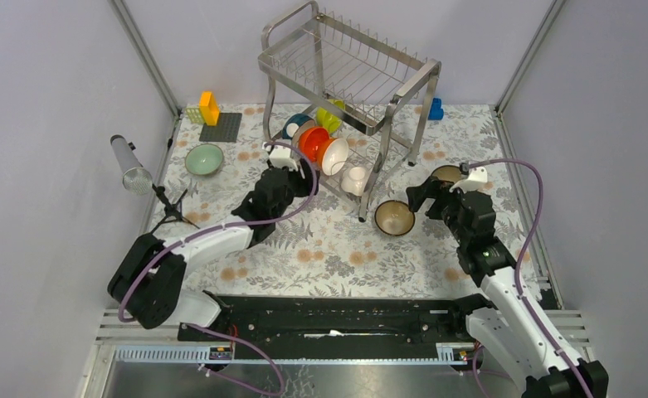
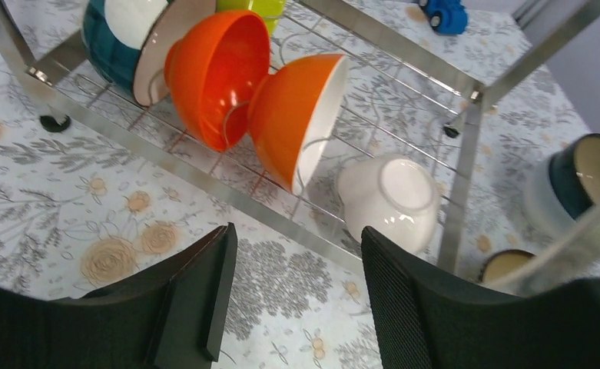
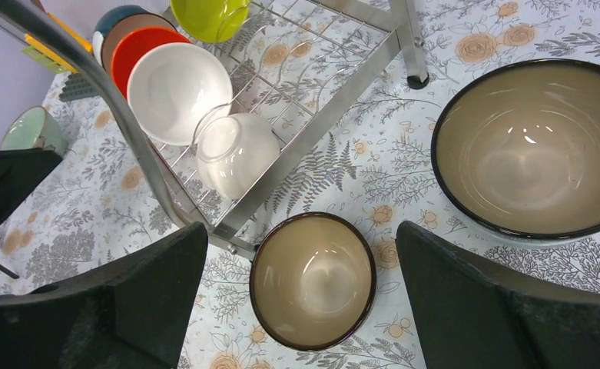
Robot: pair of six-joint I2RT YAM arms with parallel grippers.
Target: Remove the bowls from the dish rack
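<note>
Pale green bowl point(image 1: 204, 159): on the table at far left, well apart from the dish rack point(image 1: 345, 70). Left gripper point(image 2: 296, 254): jaws spread, empty, facing the rack's lower shelf, which holds a teal bowl point(image 2: 108, 46), two orange bowls point(image 2: 216, 73) and a tipped white bowl point(image 2: 389, 196). Right gripper point(image 3: 300, 254): jaws spread wide above the small brown bowl point(image 3: 312, 280) on the table by a rack leg, with a larger brown bowl point(image 3: 535, 146) beside it.

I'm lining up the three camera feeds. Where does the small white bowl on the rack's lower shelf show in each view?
Top external: the white bowl sits at centre, at the near end of the dish rack lower shelf.
Left wrist: right of centre, foot ring toward the camera.
Right wrist: upper left of centre, on the shelf wires.
Shared landmark: the white-lined orange bowl beside it.
</note>
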